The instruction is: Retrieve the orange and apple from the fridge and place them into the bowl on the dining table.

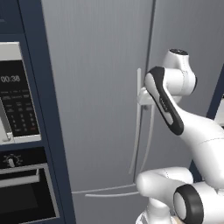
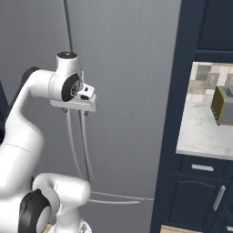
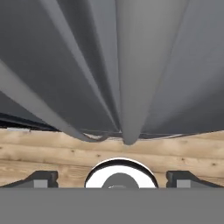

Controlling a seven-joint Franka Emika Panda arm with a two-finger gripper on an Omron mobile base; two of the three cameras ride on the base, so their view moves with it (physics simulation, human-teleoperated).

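The grey steel fridge (image 1: 96, 87) stands with both doors shut, so its inside is hidden. Two long curved handles (image 1: 138, 122) run down beside the door seam. My gripper (image 1: 142, 97) is up against the top of these handles (image 2: 84, 141), pointing down. In the hand view the fingertips (image 3: 41, 178) stand wide apart, and a thick handle (image 3: 127, 87) runs down the middle and ends above them. The gripper (image 3: 113, 178) is open and holds nothing. The bowl and the dining table are out of view.
A black built-in microwave (image 1: 17, 100) and oven (image 1: 22, 192) sit in a navy column left of the fridge. To the right there is a navy cabinet frame (image 2: 175, 113) and a marble wall counter (image 2: 200, 132) with a toaster (image 2: 223, 107). Wooden floor (image 3: 52, 153) lies below.
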